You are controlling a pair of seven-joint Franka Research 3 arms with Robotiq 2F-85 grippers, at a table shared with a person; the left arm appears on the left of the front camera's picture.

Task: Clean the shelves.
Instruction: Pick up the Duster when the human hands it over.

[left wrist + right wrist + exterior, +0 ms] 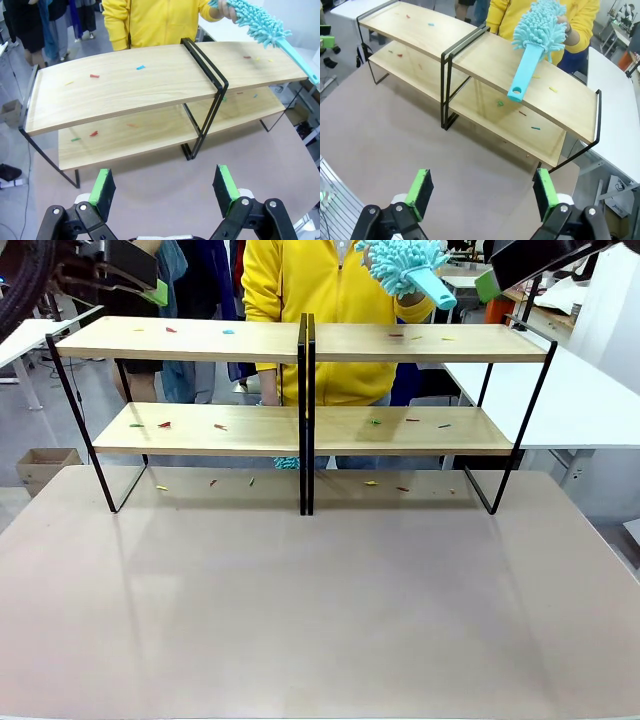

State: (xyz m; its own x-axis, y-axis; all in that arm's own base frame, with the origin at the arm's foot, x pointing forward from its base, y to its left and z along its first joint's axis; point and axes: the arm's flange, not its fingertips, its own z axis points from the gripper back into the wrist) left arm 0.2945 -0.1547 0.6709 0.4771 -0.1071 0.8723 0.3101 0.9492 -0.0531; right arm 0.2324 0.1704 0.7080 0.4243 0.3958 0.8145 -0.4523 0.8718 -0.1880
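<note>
The shelves point(400, 343) stand across the far half of the table: two light-wood boards in a black frame with a centre divider. Small coloured scraps point(168, 425) lie scattered on both boards. Behind the rack a person in a yellow top holds a teal fluffy duster point(405, 265) above the top board's right half, its handle point(525, 70) pointing toward me. My left gripper point(164, 187) hangs open and empty, high in front of the shelves point(125, 85). My right gripper point(481, 195) is open too, high and well short of the duster point(540, 25).
The brown table point(320, 620) stretches bare in front of the rack, with a few scraps point(372, 483) under the lower board. A white table point(590, 410) stands at the right. A cardboard box point(40, 465) sits on the floor at the left.
</note>
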